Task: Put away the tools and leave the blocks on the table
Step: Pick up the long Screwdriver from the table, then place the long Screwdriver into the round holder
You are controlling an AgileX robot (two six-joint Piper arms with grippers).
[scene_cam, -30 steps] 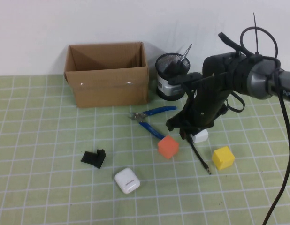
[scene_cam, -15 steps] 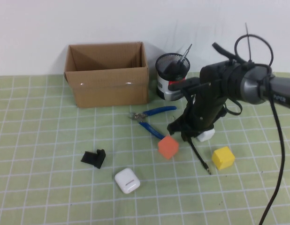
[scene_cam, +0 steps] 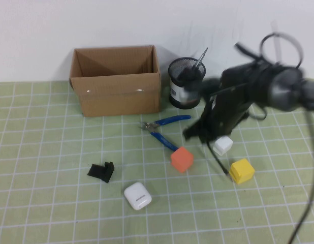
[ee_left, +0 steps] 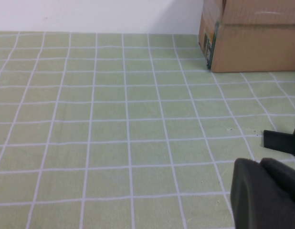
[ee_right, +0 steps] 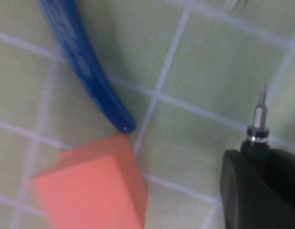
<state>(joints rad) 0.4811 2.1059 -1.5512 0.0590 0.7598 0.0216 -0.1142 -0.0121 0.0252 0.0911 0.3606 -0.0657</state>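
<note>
My right gripper (scene_cam: 209, 136) is shut on the thin black precision screwdriver (scene_cam: 221, 163), which slants down toward the yellow cube (scene_cam: 241, 170). Its metal tip (ee_right: 258, 117) sticks out between the fingers in the right wrist view. The blue-handled pliers (scene_cam: 164, 129) lie on the mat to the left of the gripper, one handle (ee_right: 85, 76) ending at the orange cube (scene_cam: 182, 159) (ee_right: 90, 186). The white cube (scene_cam: 222, 146) sits just right of the gripper. A metal-tipped tool (scene_cam: 201, 55) stands in the mesh cup. The scissors are out of view. My left gripper (ee_left: 262, 191) is shut and empty, high over the mat.
An open cardboard box (scene_cam: 115, 81) (ee_left: 252, 33) stands at the back, with a black mesh cup (scene_cam: 186, 84) to its right. A black bracket (scene_cam: 101, 172) (ee_left: 281, 140) and a white earbud case (scene_cam: 137, 196) lie at the front left on the green grid mat (scene_cam: 45, 152).
My right gripper has risen and shifted slightly right with the thin screwdriver, lifting it off the mat. The white cube now shows fully. It has also shifted slightly right. Nothing else moved.
</note>
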